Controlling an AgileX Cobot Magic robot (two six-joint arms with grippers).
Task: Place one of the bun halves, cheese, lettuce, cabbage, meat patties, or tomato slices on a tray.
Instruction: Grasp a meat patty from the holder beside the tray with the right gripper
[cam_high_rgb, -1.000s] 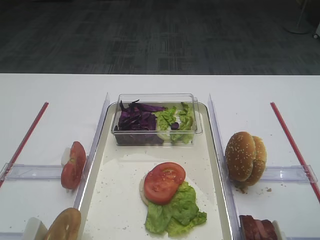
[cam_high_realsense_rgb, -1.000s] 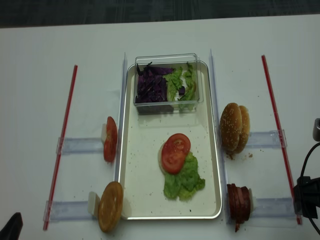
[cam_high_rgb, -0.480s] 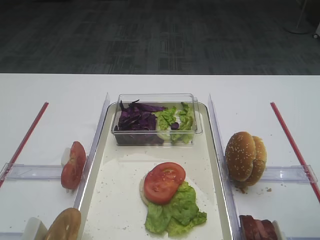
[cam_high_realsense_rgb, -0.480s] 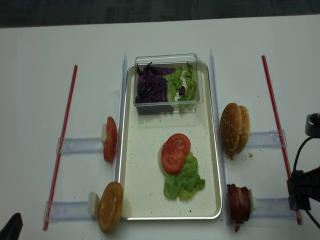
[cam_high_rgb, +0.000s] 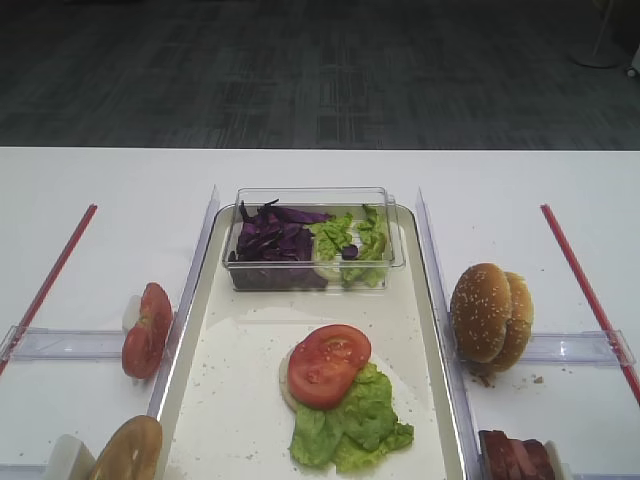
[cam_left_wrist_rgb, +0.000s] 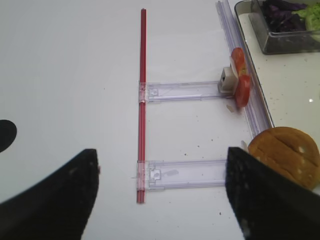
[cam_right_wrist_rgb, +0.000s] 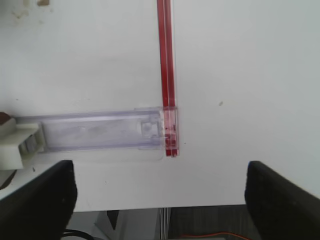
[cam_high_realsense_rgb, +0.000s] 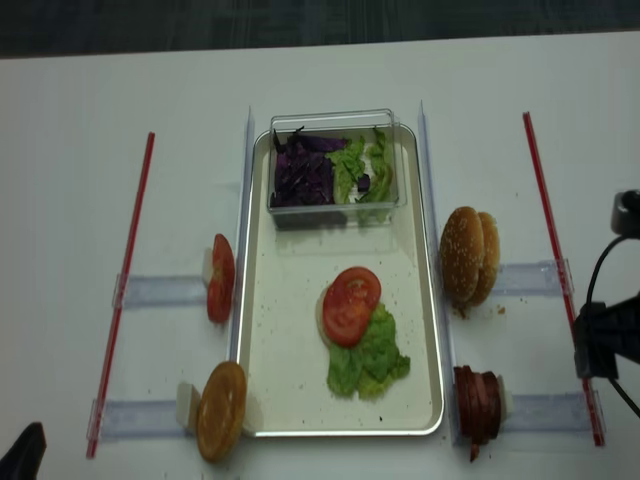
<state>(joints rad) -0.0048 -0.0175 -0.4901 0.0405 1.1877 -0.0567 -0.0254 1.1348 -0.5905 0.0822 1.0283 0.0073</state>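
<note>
Along the tabletop's right edge, my right arm (cam_high_realsense_rgb: 605, 340) has crept farther up since a second ago; its gripper (cam_right_wrist_rgb: 160, 195) stands wide open, empty. My left gripper (cam_left_wrist_rgb: 160, 200) is open too. On the tray (cam_high_realsense_rgb: 280, 390), a tomato slice (cam_high_realsense_rgb: 351, 305) tops lettuce (cam_high_realsense_rgb: 368, 360). No writing readable.

The tray (cam_high_realsense_rgb: 260, 390) lies mid-frame on my bench (cam_high_realsense_rgb: 80, 100). At its upper end sits a box (cam_high_realsense_rgb: 334, 205) holding cabbage (cam_high_realsense_rgb: 298, 172) left of lettuce (cam_high_realsense_rgb: 362, 165). Lower down, a tomato slice (cam_high_realsense_rgb: 351, 305) rests on more lettuce. Left of the tray stand tomato slices (cam_high_realsense_rgb: 220, 291); right, bun halves (cam_high_realsense_rgb: 468, 255) above meat patties (cam_high_realsense_rgb: 478, 405).
</note>
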